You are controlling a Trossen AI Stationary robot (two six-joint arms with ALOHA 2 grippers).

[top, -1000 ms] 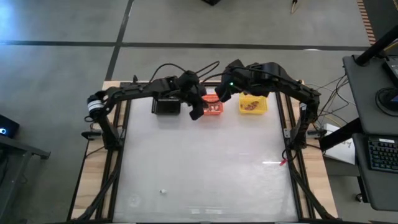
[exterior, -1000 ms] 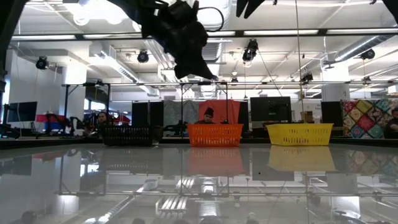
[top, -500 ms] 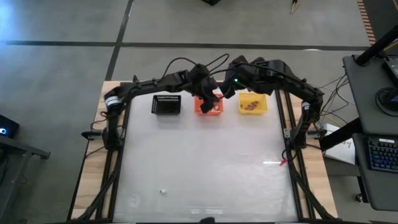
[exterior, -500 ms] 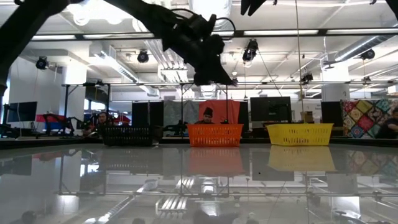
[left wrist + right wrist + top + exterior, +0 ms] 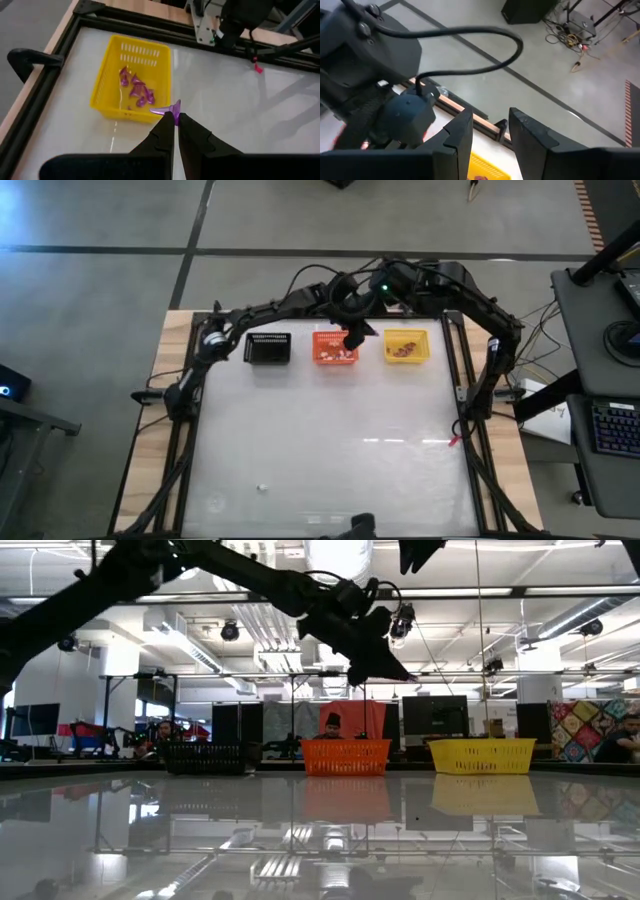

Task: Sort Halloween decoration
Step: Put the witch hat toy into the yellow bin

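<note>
My left gripper is shut on a small purple trinket. In the high view it hangs high over the gap between the orange basket and the yellow basket. The yellow basket has several purple pieces lying on its floor. The orange basket holds small pale and brownish bits. The black basket stands left of them. My right gripper is open and raised above the table's far edge, touching nothing. My left gripper pinches the purple trinket at its lower edge between its two fingertips, coming from above and slanting down. The trinket is lifted clear of the table; its pointed arm sticks out sideways beyond the fingers, short of the yellow basket's near wall.
The three baskets stand in a row along the far edge, seen level in the low view: black, orange, yellow. A tiny white bit lies near the table's near-left corner. A small red piece sits at the right frame rail.
My left arm has swung toward the table's right along the far edge, from over the orange basket to past it, toward the yellow one, carrying the trinket. My right gripper has drawn back toward the far edge.
</note>
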